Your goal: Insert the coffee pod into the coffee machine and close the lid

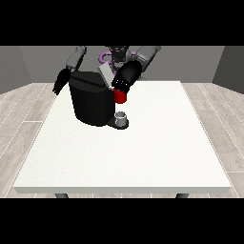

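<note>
Two black hands show at the far side of the white table (157, 157), on either side of the black coffee machine (91, 102). At the view's right, one hand (125, 78) sits right over the top front corner of the machine, beside the raised grey lid (106, 74), with its fingers curled downward just above a red thing at the machine (120, 96); whether they pinch anything I cannot tell, since the fingertips blend into the dark body. At the view's left, the other hand (61, 81) hangs off the table's edge behind the machine, fingers straight and pointing down. A grey thing (121, 116), perhaps a cup, stands on the machine's base under the red thing.
</note>
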### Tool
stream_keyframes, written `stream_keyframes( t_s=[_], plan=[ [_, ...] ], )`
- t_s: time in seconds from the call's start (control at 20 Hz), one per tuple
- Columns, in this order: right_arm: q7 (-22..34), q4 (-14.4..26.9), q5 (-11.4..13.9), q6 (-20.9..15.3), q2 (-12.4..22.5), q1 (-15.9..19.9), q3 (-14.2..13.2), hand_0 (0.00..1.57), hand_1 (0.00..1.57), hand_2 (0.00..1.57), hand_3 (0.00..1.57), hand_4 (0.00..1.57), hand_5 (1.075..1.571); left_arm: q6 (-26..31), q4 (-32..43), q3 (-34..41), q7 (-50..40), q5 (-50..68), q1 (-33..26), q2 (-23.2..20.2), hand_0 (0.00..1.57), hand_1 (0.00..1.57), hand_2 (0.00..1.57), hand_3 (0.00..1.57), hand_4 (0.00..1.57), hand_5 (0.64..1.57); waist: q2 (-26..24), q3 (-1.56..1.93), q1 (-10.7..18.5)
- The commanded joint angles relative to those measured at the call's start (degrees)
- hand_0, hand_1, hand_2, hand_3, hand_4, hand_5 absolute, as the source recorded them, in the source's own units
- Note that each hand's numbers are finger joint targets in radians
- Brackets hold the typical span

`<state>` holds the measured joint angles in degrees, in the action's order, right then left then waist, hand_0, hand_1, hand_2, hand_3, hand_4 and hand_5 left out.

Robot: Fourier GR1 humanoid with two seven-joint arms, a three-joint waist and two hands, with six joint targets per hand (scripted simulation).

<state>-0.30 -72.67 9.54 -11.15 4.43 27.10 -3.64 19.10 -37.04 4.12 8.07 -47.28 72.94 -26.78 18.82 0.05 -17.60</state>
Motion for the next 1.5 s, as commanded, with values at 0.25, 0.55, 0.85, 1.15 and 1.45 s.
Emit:
stream_keyframes(
  t_s=[0.25, 0.55, 0.85, 1.15, 1.45],
  plan=[
    [2.9, -1.0, 0.0, -0.1, -0.4, 1.5, 0.5, 0.00, 0.00, 0.00, 0.00, 0.00, 1.571, -0.2, 2.1, 1.0, 1.6, -0.3, 0.9, -0.9, 1.12, 1.12, 1.14, 0.98, 0.00, 1.571, 0.8, -0.05, -0.4],
    [2.9, -2.3, 2.2, -1.3, -2.0, 0.6, 3.1, 0.00, 0.00, 0.00, 0.00, 0.06, 1.571, -4.4, 2.2, 2.5, 2.6, -0.3, 2.1, -0.7, 1.25, 1.25, 1.21, 0.96, 0.00, 1.571, 2.3, -0.06, -2.3],
    [1.8, -1.9, 0.6, 0.8, 1.4, 1.1, 0.4, 0.00, 0.00, 0.00, 0.00, 0.11, 1.571, -4.2, 2.3, 2.7, 6.5, -0.4, 1.3, -2.9, 1.23, 1.23, 1.21, 0.97, 0.00, 1.571, 3.3, -0.05, -1.6],
    [1.9, -2.1, 0.0, 0.9, 1.2, 2.1, 0.0, 0.00, 0.00, 0.00, 0.00, 0.22, 1.571, -8.4, 1.4, 0.8, 8.2, -3.7, 0.9, -3.7, 1.04, 1.04, 1.05, 0.74, 0.00, 1.571, 5.1, -0.04, -1.7],
    [-0.2, -0.1, 3.1, -2.2, -1.5, 0.4, 2.3, 0.00, 0.00, 0.00, 0.00, 0.09, 1.571, -10.1, 0.7, -0.4, 6.2, -5.6, 2.2, -2.2, 0.00, 0.00, 0.69, 0.55, 0.00, 1.571, 4.7, -0.02, -1.2]
  ],
)
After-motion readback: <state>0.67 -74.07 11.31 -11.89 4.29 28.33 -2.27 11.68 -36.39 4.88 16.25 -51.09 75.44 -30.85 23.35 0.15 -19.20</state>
